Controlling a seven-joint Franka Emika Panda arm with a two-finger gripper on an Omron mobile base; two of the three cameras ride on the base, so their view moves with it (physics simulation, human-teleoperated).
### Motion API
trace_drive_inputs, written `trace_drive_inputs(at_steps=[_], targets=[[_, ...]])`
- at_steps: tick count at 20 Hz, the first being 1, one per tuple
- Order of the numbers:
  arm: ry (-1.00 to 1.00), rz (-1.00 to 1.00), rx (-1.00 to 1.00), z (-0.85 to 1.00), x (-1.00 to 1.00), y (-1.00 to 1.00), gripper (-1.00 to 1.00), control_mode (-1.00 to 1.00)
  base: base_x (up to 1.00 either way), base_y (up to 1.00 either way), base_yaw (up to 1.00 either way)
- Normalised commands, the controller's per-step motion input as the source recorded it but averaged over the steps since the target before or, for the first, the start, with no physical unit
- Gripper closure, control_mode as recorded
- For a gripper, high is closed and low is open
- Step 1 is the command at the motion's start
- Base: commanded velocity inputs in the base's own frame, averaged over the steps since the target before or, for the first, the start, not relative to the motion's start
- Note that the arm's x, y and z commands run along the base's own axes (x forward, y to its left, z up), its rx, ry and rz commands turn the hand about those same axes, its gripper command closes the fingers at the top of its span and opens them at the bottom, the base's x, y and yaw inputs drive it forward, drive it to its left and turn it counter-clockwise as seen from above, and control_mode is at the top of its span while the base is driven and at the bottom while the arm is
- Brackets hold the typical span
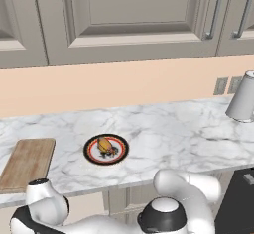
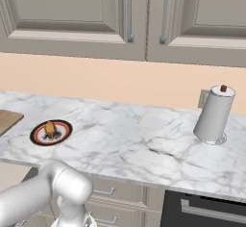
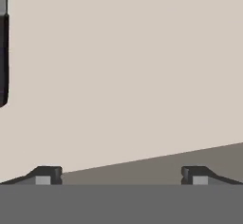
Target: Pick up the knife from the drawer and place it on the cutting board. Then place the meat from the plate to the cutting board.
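Left base view: cutting board (image 1: 27, 163) lying flat at the counter's 8 o'clock edge, long axis running from 7 toward 1 o'clock. Plate (image 1: 106, 149) just right of the board, apart from it, near picture centre. Meat (image 1: 104, 144) resting on the plate, slightly elongated, pointing roughly from 11 toward 5 o'clock. Marble counter (image 1: 178, 134) otherwise carrying a paper towel roll (image 1: 243, 99) at 3 o'clock.

Right base view: same plate (image 2: 51, 132) at 9 o'clock, meat (image 2: 50, 127) on its centre; corner of the board (image 2: 7, 119) at the left edge. Paper towel roll (image 2: 214, 114) upright at 3 o'clock. Narrow drawers with bar handles below the counter lip at 6 o'clock.

Hand view: gripper (image 3: 121, 175) released, jaws spread wide with nothing between them, facing a plain pale surface (image 3: 128, 76), likely the drawer's panel or inside; cannot tell which. A dark strip at 9 o'clock, possibly the knife's handle, too cropped to confirm, so knife position and heading cannot be told.

Risks, as judged: reaching blind into the drawer and striking its wall; closing on the blade instead of the handle; later, nudging the plate while setting the knife on the adjacent board.
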Motion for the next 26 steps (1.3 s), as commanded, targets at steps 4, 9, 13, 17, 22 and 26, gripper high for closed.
trace_drive_inputs(at_steps=[4,9,13,17,22,26], targets=[[0.00,-0.05,-0.15,-0.07,0.31,0.54,-1.00,-1.00,0.00,0.00,0.00],[0.00,0.00,-0.17,-0.21,0.37,0.31,-1.00,-1.00,0.00,0.00,0.00],[0.00,0.00,-0.12,-0.25,0.30,0.25,-1.00,-1.00,0.00,0.00,0.00],[0.00,0.01,-0.09,-0.37,0.13,0.26,-1.00,-1.00,0.00,0.00,0.00],[-0.03,0.03,-0.03,-0.36,0.12,0.25,-1.00,-1.00,0.00,0.00,0.00],[-0.07,0.02,-0.01,-0.22,0.04,0.18,-1.00,-1.00,0.00,0.00,0.00]])
